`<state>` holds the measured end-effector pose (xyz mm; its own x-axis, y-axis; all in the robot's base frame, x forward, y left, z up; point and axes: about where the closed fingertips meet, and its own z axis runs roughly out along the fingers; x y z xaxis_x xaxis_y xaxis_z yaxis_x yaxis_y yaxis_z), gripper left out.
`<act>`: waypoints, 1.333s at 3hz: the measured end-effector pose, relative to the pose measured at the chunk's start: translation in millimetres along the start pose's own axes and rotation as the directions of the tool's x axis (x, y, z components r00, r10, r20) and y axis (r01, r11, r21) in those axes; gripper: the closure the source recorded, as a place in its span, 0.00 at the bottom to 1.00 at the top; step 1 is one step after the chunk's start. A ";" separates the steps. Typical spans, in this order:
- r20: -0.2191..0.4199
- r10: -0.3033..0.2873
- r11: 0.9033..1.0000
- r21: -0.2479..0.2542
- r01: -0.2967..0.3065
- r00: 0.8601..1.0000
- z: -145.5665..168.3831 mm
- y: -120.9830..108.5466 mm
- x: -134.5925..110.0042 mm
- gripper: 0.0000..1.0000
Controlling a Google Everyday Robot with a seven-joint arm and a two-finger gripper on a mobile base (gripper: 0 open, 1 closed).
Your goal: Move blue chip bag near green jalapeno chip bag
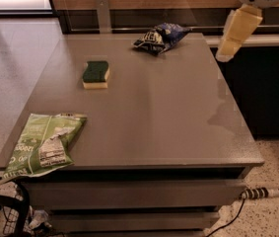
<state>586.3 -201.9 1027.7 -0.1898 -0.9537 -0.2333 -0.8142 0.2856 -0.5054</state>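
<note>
The blue chip bag point(161, 37), crumpled dark navy foil with white lettering, lies at the far edge of the grey table point(168, 112), right of centre. The green jalapeno chip bag point(45, 144), flat and light green with a white label, lies at the near left corner and overhangs the edge a little. My gripper point(227, 51), cream-coloured under a white arm link, hangs in the air at the top right. It is over the table's far right edge, to the right of the blue bag and apart from it. It holds nothing that I can see.
A green-and-yellow sponge point(96, 74) sits on the left half of the table, between the two bags. A wood-panelled wall with a metal bracket point(102, 14) runs behind. A dark counter point(262, 83) stands on the right. Cables and a power strip point(260, 193) lie on the floor.
</note>
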 end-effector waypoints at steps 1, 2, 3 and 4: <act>0.067 0.027 0.996 0.086 -0.033 0.997 36.2 -46.1 -22.9 0.00; 0.123 0.049 0.991 0.117 -0.064 0.991 64.7 -59.6 -34.6 0.00; 0.123 0.049 0.991 0.116 -0.064 0.991 64.7 -59.6 -34.6 0.00; 0.139 0.022 0.994 0.107 -0.037 0.990 99.9 -79.7 -48.4 0.00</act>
<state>715.1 -169.0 996.3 -0.1294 -0.9248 -0.3578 -0.7430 0.3294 -0.5827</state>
